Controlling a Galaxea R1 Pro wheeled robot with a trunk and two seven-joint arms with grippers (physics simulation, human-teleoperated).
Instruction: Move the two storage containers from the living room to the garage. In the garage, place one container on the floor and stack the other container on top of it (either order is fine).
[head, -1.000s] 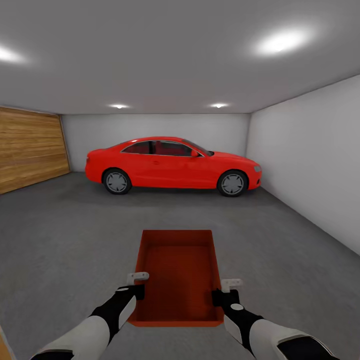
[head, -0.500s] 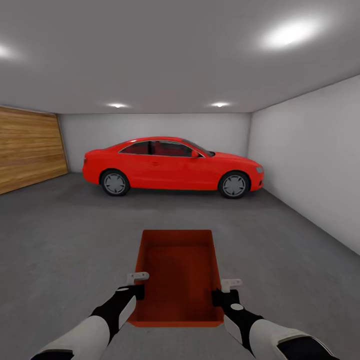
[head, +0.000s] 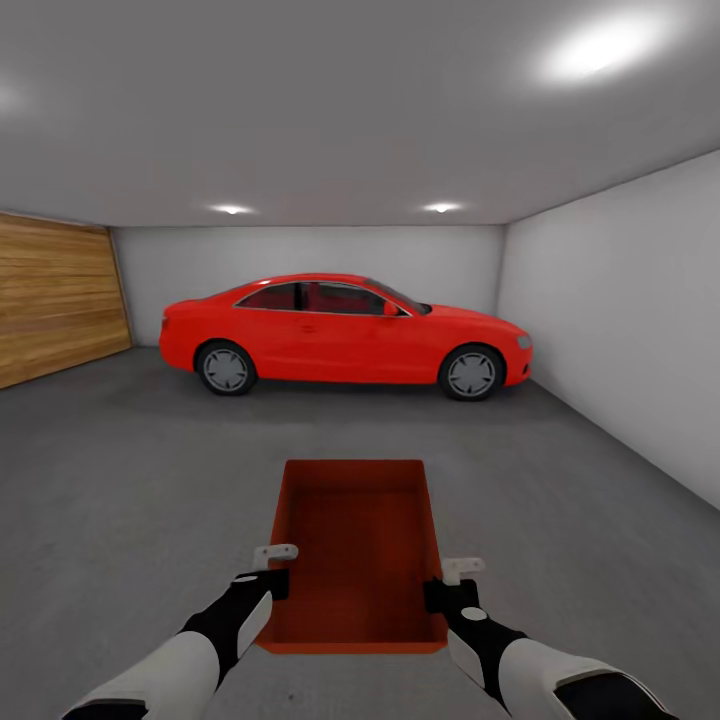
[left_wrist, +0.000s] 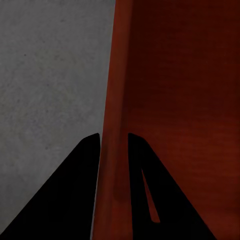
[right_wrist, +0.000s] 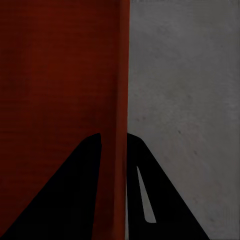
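Note:
One orange-red storage container (head: 355, 540) is held in front of me, open side up, over the garage's dark grey floor (head: 120, 470). My left gripper (head: 272, 572) is shut on its left wall and my right gripper (head: 447, 585) is shut on its right wall. In the left wrist view the thin red wall (left_wrist: 114, 100) runs between the two black fingers (left_wrist: 75, 195) of the left gripper (left_wrist: 114, 137). The right wrist view has the same grip: the right gripper (right_wrist: 114, 136) pinches the container wall (right_wrist: 121, 75), with grey floor beside it.
A red car (head: 345, 335) is parked across the far end of the garage. A wooden door (head: 55, 305) lines the left side and a plain white wall (head: 620, 330) the right. Open grey floor lies between me and the car.
The whole view has shifted a little, with the car slightly larger and the wooden door sliding left: the camera moved. Container and grippers keep their places in the picture.

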